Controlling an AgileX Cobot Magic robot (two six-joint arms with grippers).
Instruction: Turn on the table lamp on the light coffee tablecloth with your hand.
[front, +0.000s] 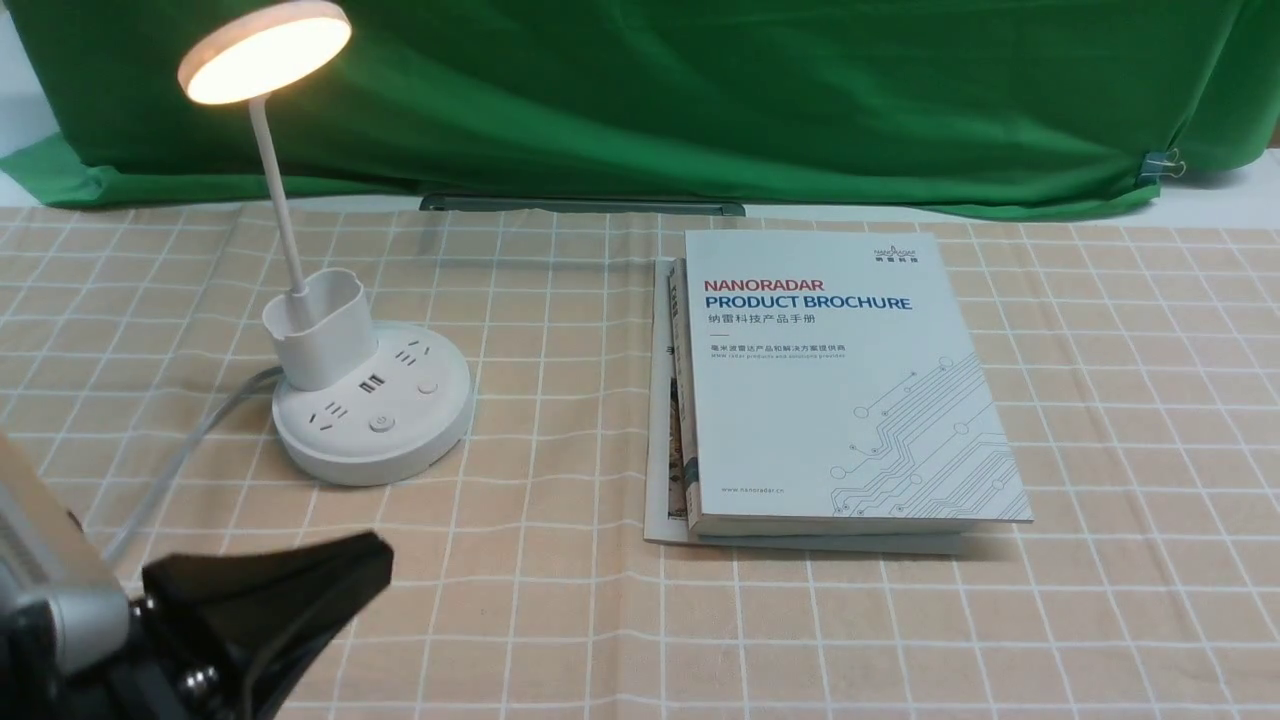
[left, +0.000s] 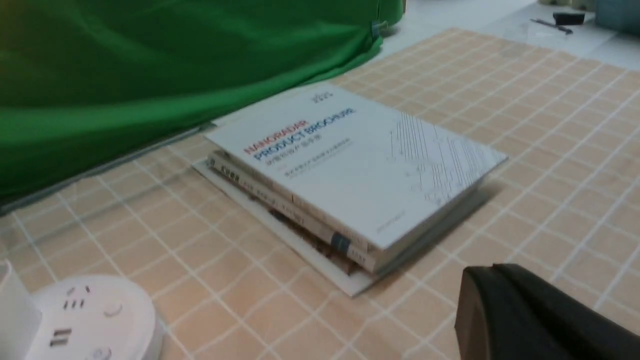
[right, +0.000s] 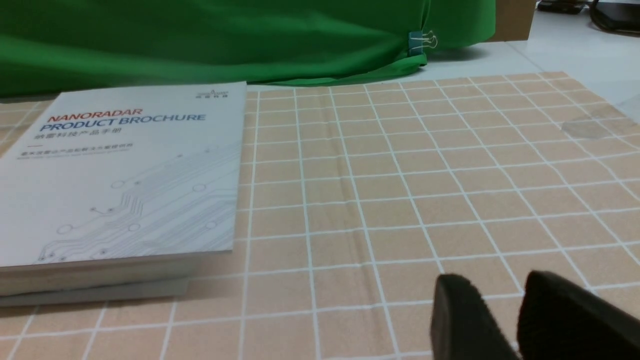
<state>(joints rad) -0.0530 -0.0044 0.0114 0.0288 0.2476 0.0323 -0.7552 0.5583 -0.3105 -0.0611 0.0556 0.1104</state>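
The white table lamp (front: 372, 415) stands at the left on the light coffee tablecloth (front: 1120, 420). Its round disc head (front: 265, 50) glows warm white. Its cup holder, sockets and buttons show on the round base, and a grey cord (front: 190, 440) runs off to the left. The base also shows in the left wrist view (left: 95, 320). My left gripper (front: 375, 555) is shut and empty, raised at the front left, well short of the lamp base; it also shows in the left wrist view (left: 492, 270). My right gripper (right: 495, 287) is open and empty above bare cloth.
A stack of books topped by a white "NANORADAR PRODUCT BROCHURE" (front: 840, 380) lies in the middle of the cloth, right of the lamp. A green draped cloth (front: 700, 90) hangs along the back, with a dark bar (front: 580, 205) at its foot.
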